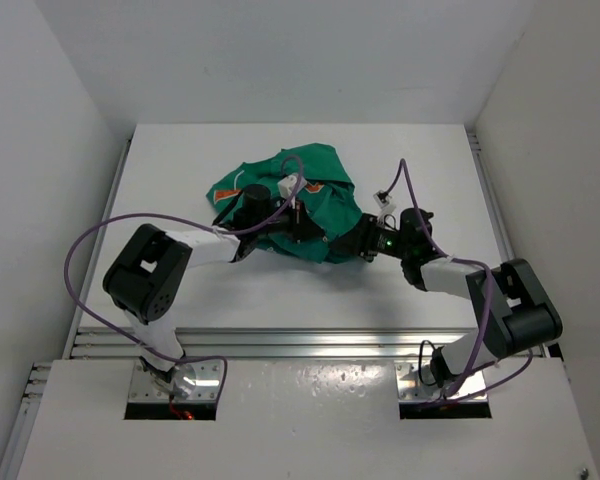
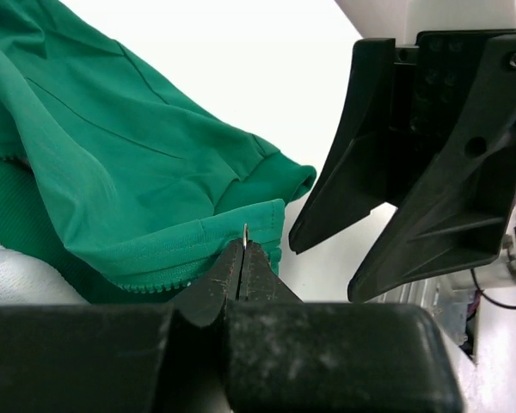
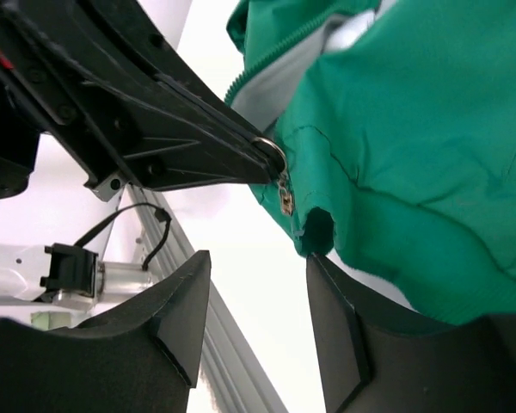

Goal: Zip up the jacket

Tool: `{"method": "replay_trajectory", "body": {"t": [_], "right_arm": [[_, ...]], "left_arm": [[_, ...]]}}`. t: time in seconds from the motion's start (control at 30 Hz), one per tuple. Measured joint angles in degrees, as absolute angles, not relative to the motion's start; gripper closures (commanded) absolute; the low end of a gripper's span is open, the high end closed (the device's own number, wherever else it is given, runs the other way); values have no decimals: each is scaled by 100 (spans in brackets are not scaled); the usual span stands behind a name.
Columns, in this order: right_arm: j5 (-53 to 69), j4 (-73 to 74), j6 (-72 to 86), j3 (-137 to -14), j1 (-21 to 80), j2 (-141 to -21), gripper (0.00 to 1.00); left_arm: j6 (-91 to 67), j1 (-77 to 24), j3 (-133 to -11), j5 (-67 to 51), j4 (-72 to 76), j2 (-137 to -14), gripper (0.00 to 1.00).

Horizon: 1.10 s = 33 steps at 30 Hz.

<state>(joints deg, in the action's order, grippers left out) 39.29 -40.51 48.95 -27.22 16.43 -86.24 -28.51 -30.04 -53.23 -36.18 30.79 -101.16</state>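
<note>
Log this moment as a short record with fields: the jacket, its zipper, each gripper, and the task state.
jacket: green, crumpled in a heap on the white table
zipper: a toothed edge lies apart beside pale lining; the metal zipper pull sits at the hem corner
left gripper: shut, pinching the zipper pull
right gripper: open, holding nothing, close to the hem corner and to the left gripper
task state: not yet zipped
</note>
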Motion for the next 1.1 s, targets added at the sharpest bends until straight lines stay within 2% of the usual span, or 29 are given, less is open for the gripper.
{"method": "replay_trajectory", "body": {"t": [0.37,1.1], "right_arm": [[3760,-4449,4886,-2679,1848,-8949,50],[3406,-4685,4672,-2853,2047,-9566,54]], "left_arm": [[-3170,-2945,-5419,-3667,3098,-10237,100],[-3489,-2882,-5459,-3800,3271,-10237,100]]}}
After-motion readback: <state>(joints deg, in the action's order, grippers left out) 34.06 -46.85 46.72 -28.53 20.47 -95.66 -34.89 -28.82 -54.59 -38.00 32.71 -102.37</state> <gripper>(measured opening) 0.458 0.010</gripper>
